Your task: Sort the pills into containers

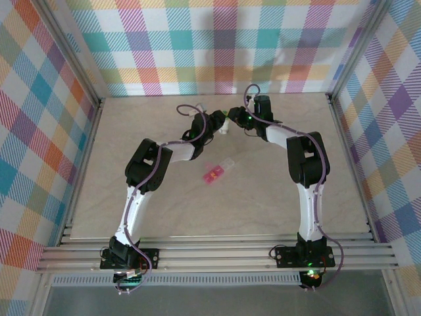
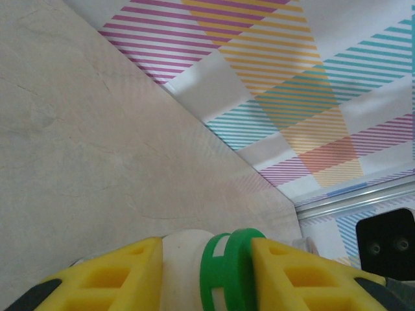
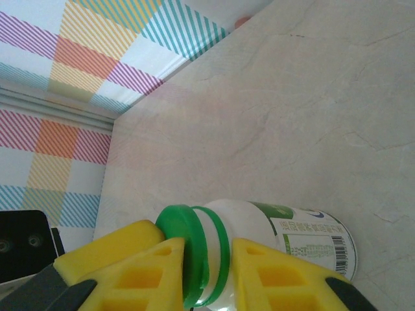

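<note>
The small white bottle with the green cap (image 1: 227, 124) is held off the table at the back, between both grippers. My left gripper (image 2: 207, 272) is shut on it, one yellow finger on the white body (image 2: 185, 259) and the other against the cap (image 2: 235, 262). My right gripper (image 3: 207, 272) is shut on the green cap (image 3: 188, 249) and neck. The labelled body (image 3: 298, 233) points toward the front. In the top view the left gripper (image 1: 219, 122) and right gripper (image 1: 241, 120) meet tip to tip. The pink pill box (image 1: 216, 172) lies mid-table. The amber bottle cannot be made out.
The plaid back wall (image 1: 217, 46) stands close behind the grippers. Open table (image 1: 164, 204) lies in front and to both sides. A small pale object (image 2: 306, 245) sits near the wall, and a small orange thing (image 3: 241, 21) lies at the wall's foot.
</note>
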You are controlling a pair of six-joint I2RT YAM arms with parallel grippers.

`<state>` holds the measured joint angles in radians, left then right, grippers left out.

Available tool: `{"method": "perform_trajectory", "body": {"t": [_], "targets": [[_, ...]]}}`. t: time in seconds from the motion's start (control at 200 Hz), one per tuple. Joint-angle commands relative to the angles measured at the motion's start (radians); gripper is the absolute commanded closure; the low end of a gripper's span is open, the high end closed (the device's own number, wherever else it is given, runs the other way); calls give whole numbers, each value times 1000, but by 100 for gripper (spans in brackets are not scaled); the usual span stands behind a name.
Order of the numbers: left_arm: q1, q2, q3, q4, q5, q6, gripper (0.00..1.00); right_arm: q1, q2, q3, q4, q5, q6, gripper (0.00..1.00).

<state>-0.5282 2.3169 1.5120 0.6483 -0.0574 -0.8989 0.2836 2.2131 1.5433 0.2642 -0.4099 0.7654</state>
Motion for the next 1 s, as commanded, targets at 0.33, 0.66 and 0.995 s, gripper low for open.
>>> {"method": "perform_trajectory", "body": {"t": [0.33,0.66,0.995], "targets": [[-12,37,109,-441,90,47,61,-30,36,129,-302,21,-32,69],[11,-2,219,-502,94,84,56,-39,6,202,-317,-26,-44,66],[28,-80,255,-543,82,118,50,-45,-111,167,-387,44,-114,64]]}}
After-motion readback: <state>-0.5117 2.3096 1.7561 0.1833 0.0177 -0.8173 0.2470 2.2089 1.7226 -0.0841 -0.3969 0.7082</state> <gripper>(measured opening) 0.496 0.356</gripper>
